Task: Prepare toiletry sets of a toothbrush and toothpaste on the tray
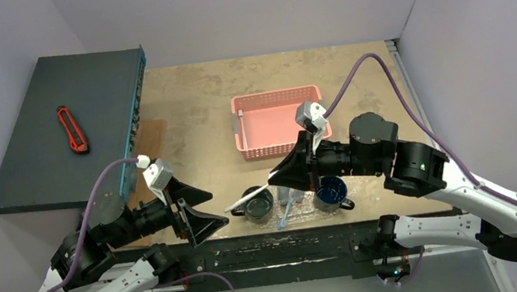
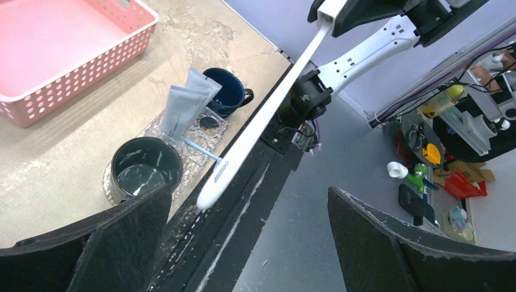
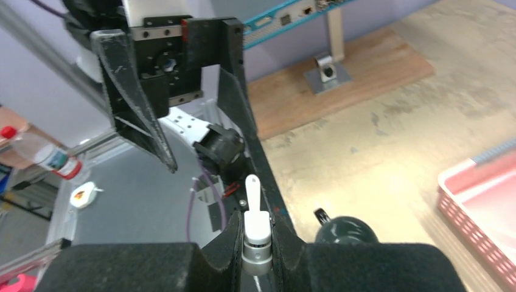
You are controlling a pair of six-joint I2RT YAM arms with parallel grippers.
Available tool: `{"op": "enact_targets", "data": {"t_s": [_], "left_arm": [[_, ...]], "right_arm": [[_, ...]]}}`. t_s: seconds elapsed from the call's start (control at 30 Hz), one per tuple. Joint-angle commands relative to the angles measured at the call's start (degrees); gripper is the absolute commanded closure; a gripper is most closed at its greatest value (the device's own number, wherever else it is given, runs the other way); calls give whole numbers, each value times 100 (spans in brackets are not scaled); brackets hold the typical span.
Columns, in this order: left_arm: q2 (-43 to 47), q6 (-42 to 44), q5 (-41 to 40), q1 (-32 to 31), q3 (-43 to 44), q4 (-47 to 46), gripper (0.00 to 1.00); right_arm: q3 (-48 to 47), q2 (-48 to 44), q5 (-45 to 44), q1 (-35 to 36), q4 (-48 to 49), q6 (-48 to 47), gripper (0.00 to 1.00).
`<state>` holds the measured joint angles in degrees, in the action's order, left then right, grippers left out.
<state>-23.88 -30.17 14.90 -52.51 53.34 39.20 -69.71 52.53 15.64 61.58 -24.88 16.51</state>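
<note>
- Left claw [image 1: 218, 207]: at the near left edge of the table [image 1: 198, 109], spread wide, holding nothing.
- Right claw [image 1: 278, 176]: closed on a white toothbrush [image 1: 247, 197], which slants leftward above the dark green mug [image 1: 258, 205].
- Tray [image 2: 210, 125]: clear plastic, at the near edge, with the dark green mug at its left end and the blue mug [image 1: 331, 193] at its right. Two grey tubes [image 2: 176, 109] and a pale-blue toothbrush [image 2: 204, 151] lie on it.
- Pink basket [image 1: 278, 121]: farther back, centre.
- Dark box [image 1: 49, 128]: far left, with a red cutter [image 1: 72, 129] on top.
</note>
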Motion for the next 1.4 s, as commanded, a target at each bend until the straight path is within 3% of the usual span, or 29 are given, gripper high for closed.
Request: {"op": "enact_targets", "data": {"t_s": [0.0, 0.3, 0.77, 1.17, 1.37], "left_arm": [[14, 190, -208, 22, 84, 80, 0], [54, 256, -339, 22, -52, 213, 0], [5, 284, -337, 22, -244, 220, 0], [11, 337, -327, 22, -336, 237, 0], [70, 332, -312, 22, -418, 229, 0]], "right_arm": [[-552, -6, -1285, 150, -1068, -180, 100], [-1204, 199, -2100, 295, -2430, 75, 100], [-1745, 673, -4114, 1554, -4216, 1319, 100], [-1756, 1211, -5342, 2468, -5050, 2416, 100], [-1269, 1094, -5589, 2543, -4688, 2556, 100]]}}
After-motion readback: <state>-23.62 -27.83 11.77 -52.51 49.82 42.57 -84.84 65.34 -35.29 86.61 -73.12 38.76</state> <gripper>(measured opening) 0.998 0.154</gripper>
